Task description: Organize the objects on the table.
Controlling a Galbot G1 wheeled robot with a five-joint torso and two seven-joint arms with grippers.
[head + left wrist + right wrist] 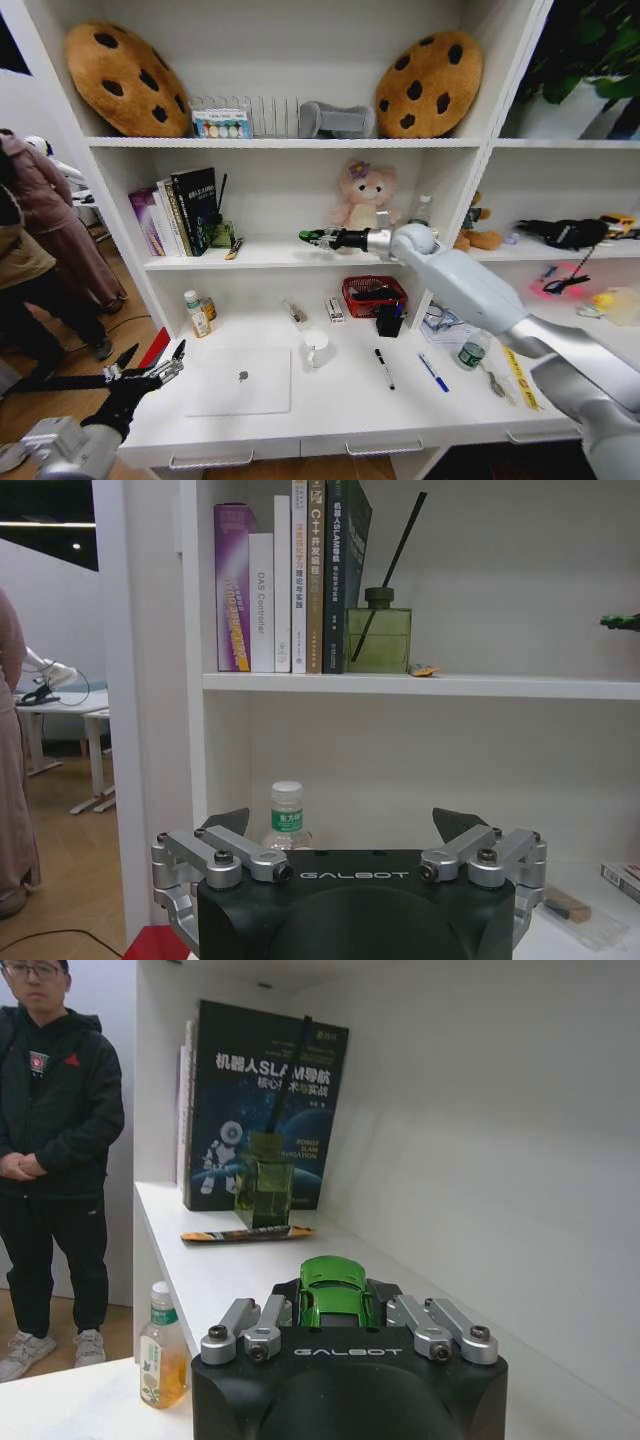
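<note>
My right gripper (311, 238) reaches over the middle shelf board, shut on a tiny green toy car (333, 1282), which sits between its fingers (245, 1328) just above the board. On the white table (340, 410) lies a closed silver laptop (240, 381). To the laptop's right lie a black marker pen (384, 368) and a blue one (433, 372). My left gripper (166, 371) hovers open by the table's left end, level with the laptop and holding nothing; its fingertips (229, 821) stand wide apart.
A red mesh basket (374, 295), a black pen cup (389, 320), a white mug (316, 348) and bottles (198, 313) stand at the table's back. Books (180, 210), a green diffuser bottle (264, 1192) and a pink plush bear (363, 197) occupy the middle shelf.
</note>
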